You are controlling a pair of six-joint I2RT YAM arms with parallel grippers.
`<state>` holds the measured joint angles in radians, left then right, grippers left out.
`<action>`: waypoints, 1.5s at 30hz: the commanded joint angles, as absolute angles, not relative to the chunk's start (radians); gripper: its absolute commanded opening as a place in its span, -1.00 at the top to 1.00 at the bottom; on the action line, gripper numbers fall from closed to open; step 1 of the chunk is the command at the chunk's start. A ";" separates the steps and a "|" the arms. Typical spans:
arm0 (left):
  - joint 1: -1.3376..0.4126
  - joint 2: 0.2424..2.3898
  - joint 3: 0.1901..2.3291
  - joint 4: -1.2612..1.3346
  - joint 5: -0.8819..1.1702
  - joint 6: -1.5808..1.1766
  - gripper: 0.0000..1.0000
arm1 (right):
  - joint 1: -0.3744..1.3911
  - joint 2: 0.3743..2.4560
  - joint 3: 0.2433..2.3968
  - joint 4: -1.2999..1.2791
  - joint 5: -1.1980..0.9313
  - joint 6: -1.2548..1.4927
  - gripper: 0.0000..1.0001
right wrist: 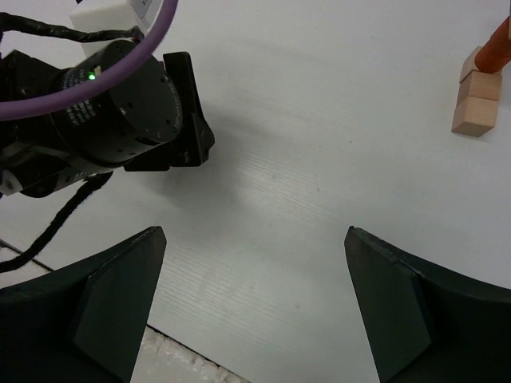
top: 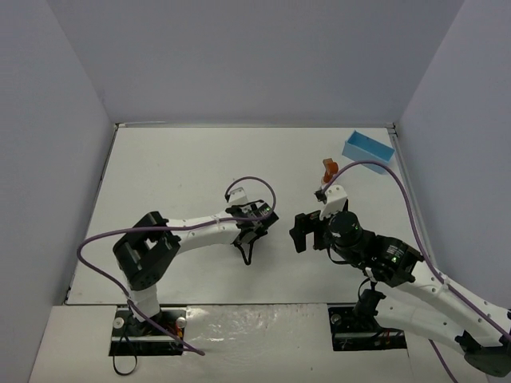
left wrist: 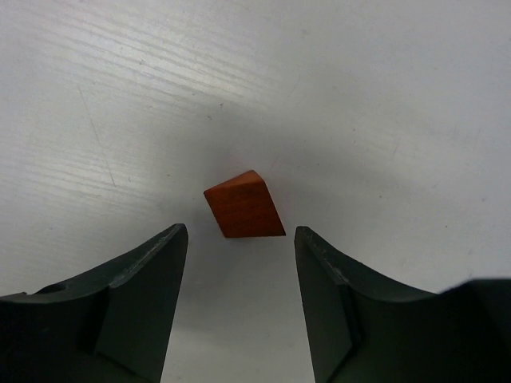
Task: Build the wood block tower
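A small orange-brown wedge block point(left wrist: 243, 206) lies on the white table point(left wrist: 383, 96), just beyond the tips of my left gripper point(left wrist: 241, 235). The jaws stand apart and touch nothing. In the top view the left gripper point(top: 246, 249) points down at mid-table and hides the wedge. The wood block tower point(right wrist: 477, 100) stands at the far right: tan cubes with an orange-red piece point(right wrist: 497, 46) on top. From above the tower point(top: 329, 170) sits near the back right. My right gripper point(right wrist: 255, 239) is wide open and empty over bare table, and from above the right gripper point(top: 307, 231) faces the left one.
A light blue box point(top: 367, 148) sits in the back right corner, behind the tower. The left arm's wrist point(right wrist: 112, 112) and a purple cable point(top: 255, 185) lie close to the right gripper. Grey walls enclose the table on three sides.
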<state>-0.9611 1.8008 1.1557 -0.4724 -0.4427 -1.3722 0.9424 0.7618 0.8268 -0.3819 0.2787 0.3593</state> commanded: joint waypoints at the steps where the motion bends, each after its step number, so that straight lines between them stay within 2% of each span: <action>1: -0.955 1.652 1.180 -0.506 -0.454 -1.178 -0.05 | 0.940 0.724 0.846 -0.362 0.298 0.398 -0.85; 4: -0.900 1.606 1.123 -0.424 -0.346 -0.967 -0.08 | 0.940 0.711 0.842 -0.366 0.290 0.406 -0.86; 8: -0.798 1.588 1.050 -0.232 -0.104 -0.697 -0.34 | 0.940 0.695 0.842 -0.373 0.270 0.405 -0.86; 11: -0.762 1.626 1.085 -0.253 -0.010 -0.527 -0.41 | 0.940 0.691 0.843 -0.374 0.261 0.410 -0.86; 16: -0.749 1.703 1.147 -0.276 0.073 -0.303 -0.41 | 0.940 0.706 0.838 -0.374 0.241 0.439 -0.86; 25: -0.747 1.708 1.128 -0.237 0.160 -0.221 -0.39 | 0.940 0.742 0.834 -0.374 0.248 0.470 -0.87; 39: -0.807 1.790 1.141 -0.173 0.007 -0.497 0.04 | 0.940 0.715 0.819 -0.374 0.285 0.514 -0.88; 45: -0.829 1.804 1.143 -0.172 -0.101 -0.617 0.49 | 0.940 0.710 0.819 -0.375 0.312 0.523 -0.89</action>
<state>-0.8127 1.8048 1.1090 -0.1984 -0.0032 -0.4907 0.9424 0.7106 0.8130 -0.4126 0.2536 0.4962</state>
